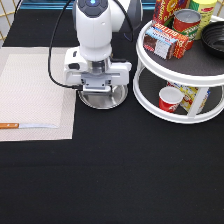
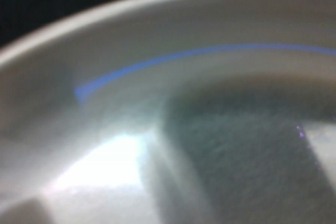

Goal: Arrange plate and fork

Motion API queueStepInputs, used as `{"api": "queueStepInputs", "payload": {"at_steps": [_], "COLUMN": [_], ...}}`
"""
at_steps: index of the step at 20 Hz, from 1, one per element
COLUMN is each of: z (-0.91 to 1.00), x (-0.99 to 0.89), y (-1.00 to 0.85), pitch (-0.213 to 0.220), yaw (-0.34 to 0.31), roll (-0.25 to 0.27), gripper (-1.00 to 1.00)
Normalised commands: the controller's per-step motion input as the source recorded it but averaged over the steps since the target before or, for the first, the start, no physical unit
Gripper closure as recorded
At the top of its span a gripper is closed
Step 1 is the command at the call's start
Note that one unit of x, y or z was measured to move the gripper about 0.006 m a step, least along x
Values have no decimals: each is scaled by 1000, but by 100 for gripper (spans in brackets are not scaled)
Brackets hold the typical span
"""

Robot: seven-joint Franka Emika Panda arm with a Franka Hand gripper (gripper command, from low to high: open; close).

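Jaws [image 1: 101, 93] sit low over the plate [image 1: 102, 100], hidden under the white hand, so whether they are apart or clamped on the rim cannot be told. That plate lies on the black counter [image 1: 125, 170], just beside the beige placemat [image 1: 32, 95] on the exterior view's left and close to the white two-tier turntable [image 1: 182, 75] on its right. In the wrist view, the plate's shiny surface [image 2: 150, 125] fills nearly everything, which suggests the hand is pressed very near it, probably to grip its raised rim. It is not yet on the mat. At the mat's lower edge lies a piece of cutlery with an orange-brown handle [image 1: 10, 125]; whether it is the fork is unclear. A red cup [image 1: 169, 99] stands on the turntable's lower tier, with boxes and cans above.
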Motion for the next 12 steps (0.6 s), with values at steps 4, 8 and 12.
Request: {"api": "queueStepInputs", "payload": {"at_steps": [4,8,12], "z": [0,19,67], "x": [114,104,77], "y": [-508,-621,-713], "pitch": [5,2,12], "yaw": [-20,-24,-9], "roll": [125,136,157], "gripper": [-100,-100,-100]}}
